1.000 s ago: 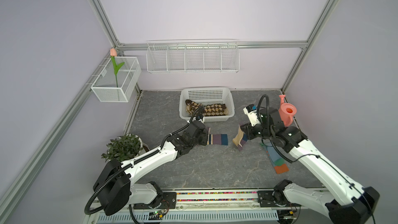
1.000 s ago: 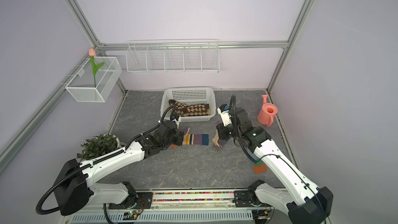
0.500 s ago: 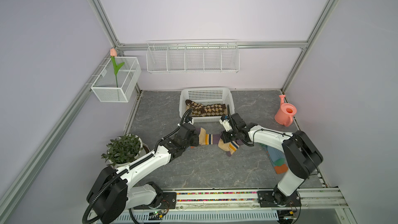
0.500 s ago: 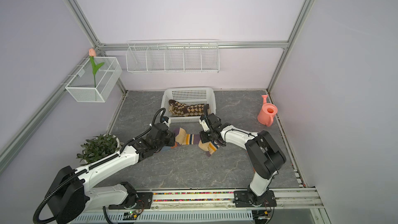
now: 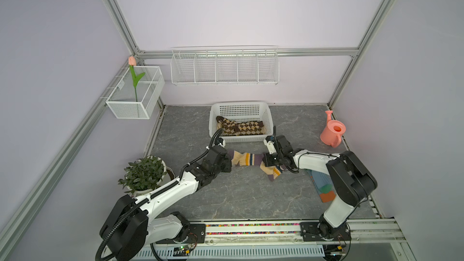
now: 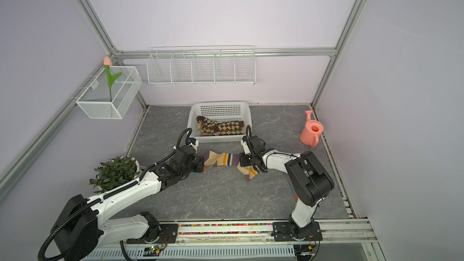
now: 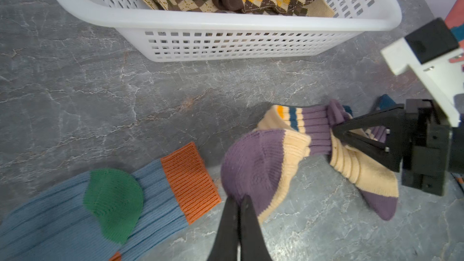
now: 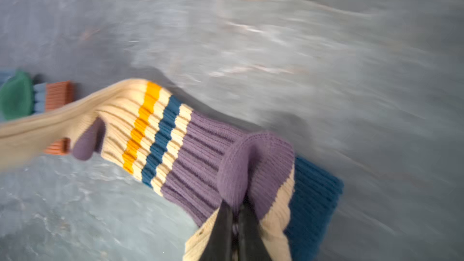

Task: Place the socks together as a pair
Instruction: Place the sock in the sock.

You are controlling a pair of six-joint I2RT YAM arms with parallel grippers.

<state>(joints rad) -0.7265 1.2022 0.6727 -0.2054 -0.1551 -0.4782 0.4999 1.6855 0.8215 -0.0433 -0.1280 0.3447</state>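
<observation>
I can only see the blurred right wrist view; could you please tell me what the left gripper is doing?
Observer: The left gripper is shut on the purple end of the striped sock.
Operator: Thank you. Is the basket empty?
Observer: No, argyle socks lie in the basket.
Operator: Is there a second blue sock?
Observer: Yes, a blue sock lies partly under the right arm.
</observation>
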